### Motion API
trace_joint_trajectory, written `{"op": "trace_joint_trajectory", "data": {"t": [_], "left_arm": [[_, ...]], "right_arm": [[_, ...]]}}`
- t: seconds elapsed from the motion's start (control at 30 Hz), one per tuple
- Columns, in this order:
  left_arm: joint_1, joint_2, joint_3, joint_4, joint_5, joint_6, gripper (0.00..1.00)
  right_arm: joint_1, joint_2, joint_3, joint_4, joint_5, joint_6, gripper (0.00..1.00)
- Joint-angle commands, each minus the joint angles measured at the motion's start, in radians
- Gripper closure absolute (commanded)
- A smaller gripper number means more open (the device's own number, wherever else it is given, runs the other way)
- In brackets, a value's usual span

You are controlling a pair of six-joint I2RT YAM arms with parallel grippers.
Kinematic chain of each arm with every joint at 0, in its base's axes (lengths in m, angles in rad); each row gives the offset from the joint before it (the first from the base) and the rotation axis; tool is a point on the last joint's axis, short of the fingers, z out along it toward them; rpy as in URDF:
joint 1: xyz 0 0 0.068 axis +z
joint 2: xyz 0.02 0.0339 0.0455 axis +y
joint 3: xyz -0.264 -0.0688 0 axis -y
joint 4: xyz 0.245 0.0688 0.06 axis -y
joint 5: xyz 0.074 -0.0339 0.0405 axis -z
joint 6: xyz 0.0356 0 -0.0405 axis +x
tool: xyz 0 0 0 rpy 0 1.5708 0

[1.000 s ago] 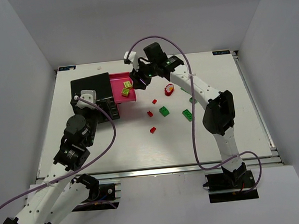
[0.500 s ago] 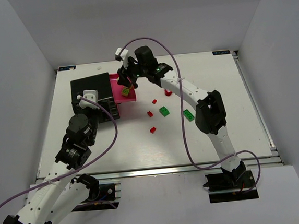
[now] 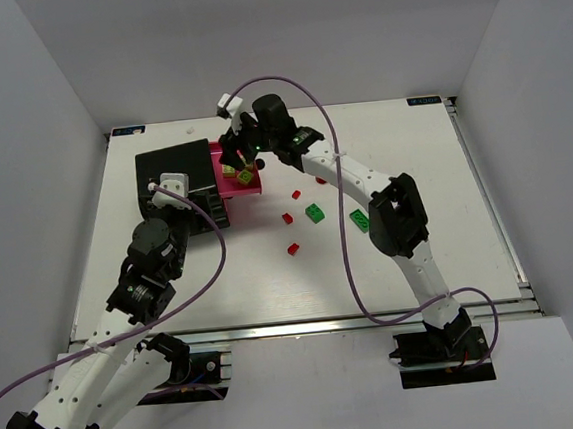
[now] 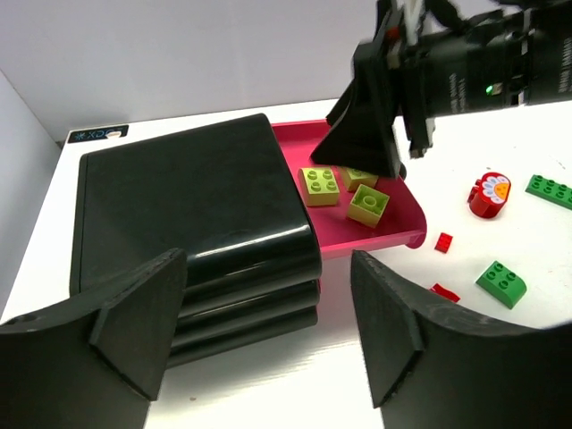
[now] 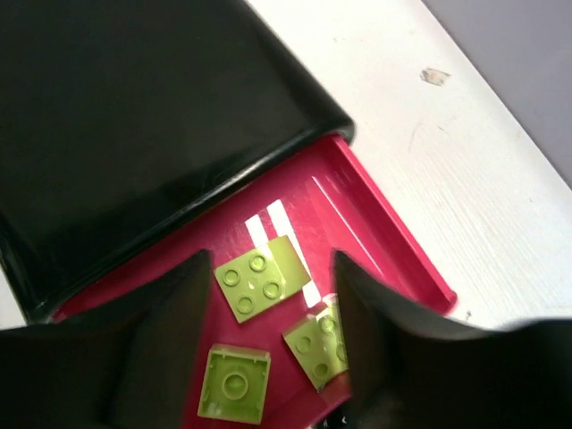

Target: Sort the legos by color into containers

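White tabletop (image 3: 449, 230) holds loose red legos (image 3: 293, 247) and dark green legos (image 3: 314, 212), not yet sorted. The right gripper (image 3: 237, 159) has swung over the pink box (image 5: 393, 241) and its fingers have parted, so 3 lime legos (image 5: 255, 284) now lie inside. The left gripper (image 4: 268, 331) hovers spread and empty.

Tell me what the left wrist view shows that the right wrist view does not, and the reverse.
Only the left wrist view: red legos and green legos on the table, and the right end effector from outside, open above the pink tray. Only the right wrist view: a small grey mark on the table beyond that tray. Both: the black box, the pink tray and three lime legos inside it.
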Motion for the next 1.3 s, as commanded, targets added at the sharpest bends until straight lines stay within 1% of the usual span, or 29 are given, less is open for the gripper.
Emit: {"op": "trace_joint_trajectory", "data": {"t": [0.0,0.03,0.07,0.1,0.13,0.17,0.23,0.27,0.3,0.33,0.47,0.53,0.7,0.93,1.03,1.13,1.27], "left_arm": [[0.005,-0.003,-0.011,0.025,0.011,0.0,0.19],[0.005,-0.001,-0.011,0.025,0.012,0.0,0.29],[0.005,0.003,-0.01,0.023,0.011,0.0,0.38],[0.005,0.005,-0.008,0.022,0.007,-0.003,0.51],[0.005,0.005,-0.004,0.022,0.004,-0.006,0.63],[0.005,0.008,-0.002,0.019,-0.002,-0.008,0.83],[0.005,0.01,0.001,0.017,-0.028,-0.015,0.96],[0.005,0.011,0.002,0.017,-0.04,-0.017,0.99],[0.005,0.013,0.004,0.017,-0.058,-0.023,0.99],[0.005,0.016,0.005,0.019,-0.066,-0.024,0.99],[0.005,0.023,0.01,0.012,-0.078,-0.032,0.99],[0.005,0.022,0.009,0.014,-0.078,-0.032,0.99],[0.005,0.016,0.007,0.017,-0.08,-0.032,0.97],[0.005,0.01,0.009,0.014,-0.072,-0.031,0.96],[0.005,0.004,0.007,0.017,-0.072,-0.031,0.96],[0.005,0.005,0.007,0.017,-0.072,-0.031,0.96],[0.005,0.004,0.007,0.016,-0.074,-0.031,0.94]], "right_arm": [[-0.014,-0.126,-0.03,0.068,0.066,0.049,0.43],[-0.021,-0.154,-0.042,0.071,0.089,0.062,0.69],[-0.029,-0.169,-0.058,0.07,0.107,0.078,0.83],[-0.03,-0.183,-0.076,0.073,0.155,0.104,0.95],[-0.052,-0.212,-0.12,0.076,0.178,0.108,1.0],[-0.05,-0.226,-0.142,0.073,0.198,0.109,1.0],[-0.058,-0.246,-0.183,0.068,0.261,0.095,1.0],[-0.063,-0.257,-0.214,0.061,0.278,0.093,1.0],[-0.066,-0.254,-0.219,0.05,0.296,0.078,1.0],[-0.069,-0.233,-0.213,-0.003,0.308,0.076,1.0],[-0.069,-0.128,-0.084,-0.18,0.341,0.101,1.0],[-0.067,-0.088,-0.058,-0.223,0.326,0.122,1.0],[-0.061,-0.067,-0.059,-0.226,0.33,0.138,1.0],[-0.076,0.007,-0.026,-0.255,0.338,0.136,1.0],[-0.078,-0.005,-0.065,-0.243,0.22,0.162,1.0],[-0.08,-0.033,-0.111,-0.205,0.166,0.176,1.0],[-0.078,-0.047,-0.104,-0.197,0.096,0.213,1.0]]}}
